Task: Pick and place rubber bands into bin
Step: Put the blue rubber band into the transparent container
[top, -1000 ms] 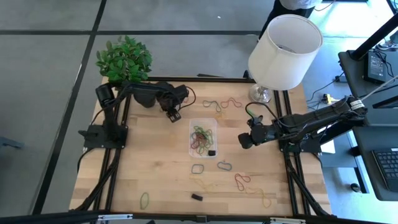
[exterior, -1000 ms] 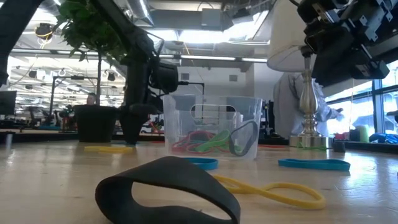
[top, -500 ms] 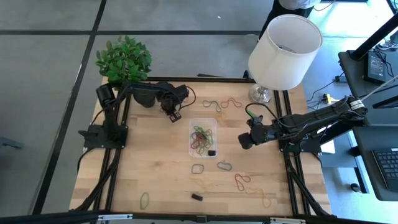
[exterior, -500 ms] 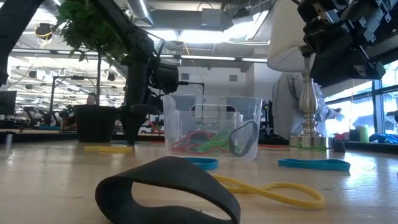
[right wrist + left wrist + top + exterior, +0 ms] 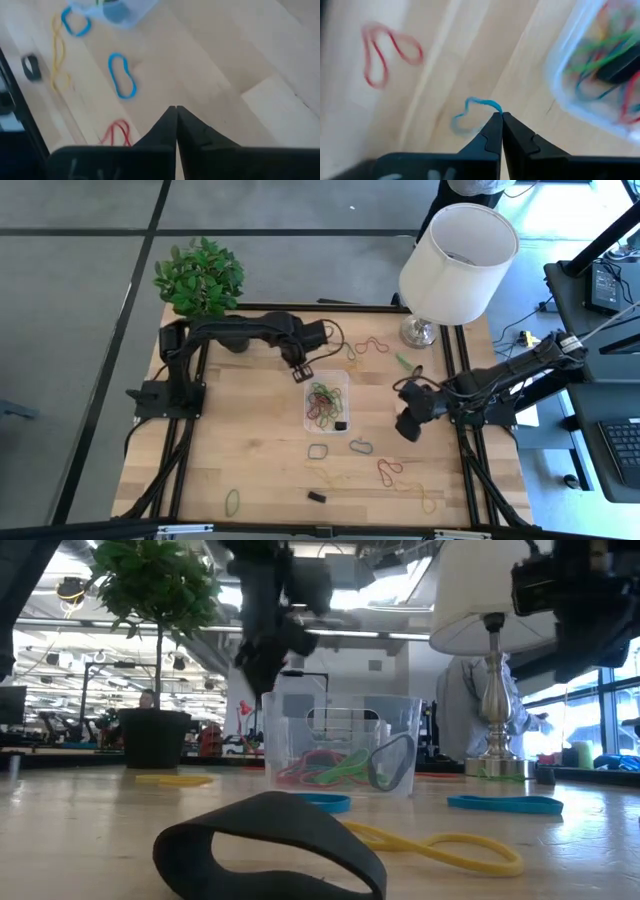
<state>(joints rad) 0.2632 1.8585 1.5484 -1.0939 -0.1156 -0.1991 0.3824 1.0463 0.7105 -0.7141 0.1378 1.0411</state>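
Note:
The bin [image 5: 346,383], a clear tray, stands mid-table with several coloured rubber bands [image 5: 323,401] inside; the low view shows its wall [image 5: 400,715]. My left gripper [image 5: 303,371] hangs above the table off the bin's far left corner, shut on a blue rubber band [image 5: 469,109]. My right gripper [image 5: 406,427] is shut and holds nothing; it hovers right of the bin, above loose bands [image 5: 122,75]. More bands lie scattered on the wood. My left gripper pinches one end of the blue band's loop [image 5: 491,105] at the very tips of its two fingers [image 5: 490,131], which come from above, pointing steeply down. The rest of the loop hangs slack beyond the tips, clear of the table.
A white lamp [image 5: 455,255] stands at the far right corner and a potted plant [image 5: 200,275] at the far left. Loose bands lie beyond the bin [image 5: 365,345], near it [image 5: 318,451], and by the near edge [image 5: 232,501]. A black band [image 5: 270,850] lies close to the low camera.
My left gripper has shut at the table left of the bin, then risen and swung right toward the bin's far corner with the blue band. My right gripper has rolled about its axis and drifted a little toward the near edge.

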